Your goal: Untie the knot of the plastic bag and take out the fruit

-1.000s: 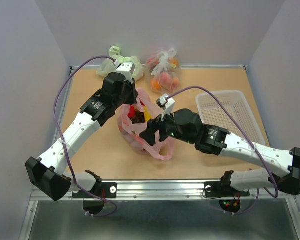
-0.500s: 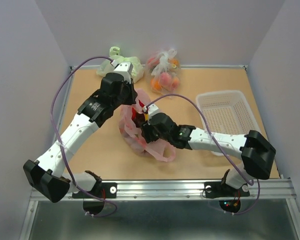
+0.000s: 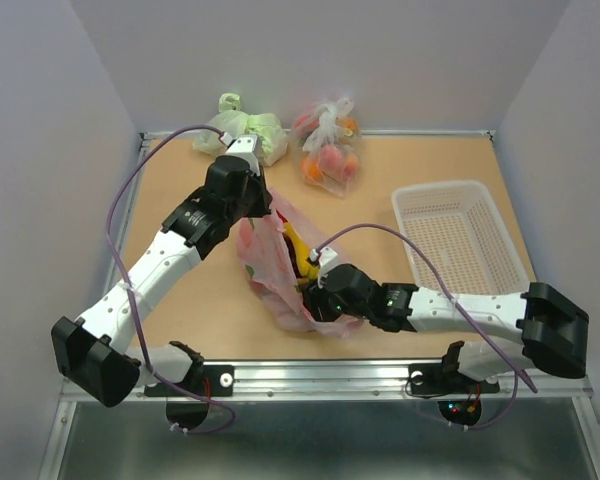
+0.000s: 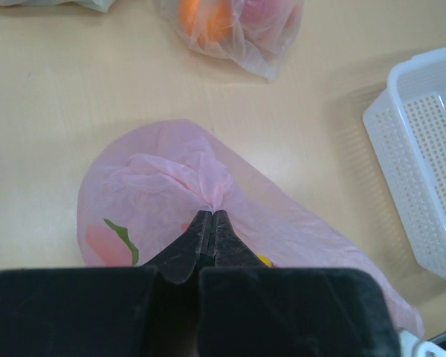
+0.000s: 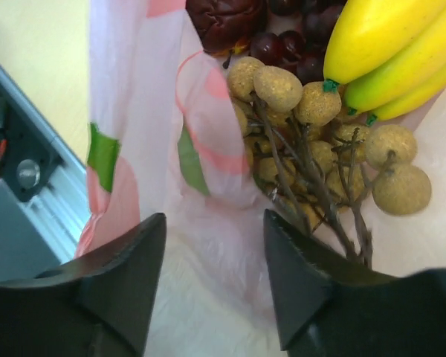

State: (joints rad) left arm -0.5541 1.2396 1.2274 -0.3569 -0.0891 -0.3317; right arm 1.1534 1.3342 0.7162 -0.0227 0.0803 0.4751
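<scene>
The left hand (image 4: 210,223) is pressed together, pinching a gathered bunch of the pink plastic bag (image 4: 171,186) at its fingertips; the bag spreads out beyond and below it on the tan surface (image 4: 74,89). The right hand (image 5: 212,275) sits at the bag's open mouth, its fingers (image 5: 126,268) spread apart with thin pink film between them, gripping nothing firm. Just ahead of it lie a yellow banana (image 5: 386,44), tan round fruits on brown stems (image 5: 320,141) and dark purple grapes (image 5: 282,44).

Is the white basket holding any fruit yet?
No, the white basket is empty in the top view; the bananas lie inside the pink bag.
</scene>
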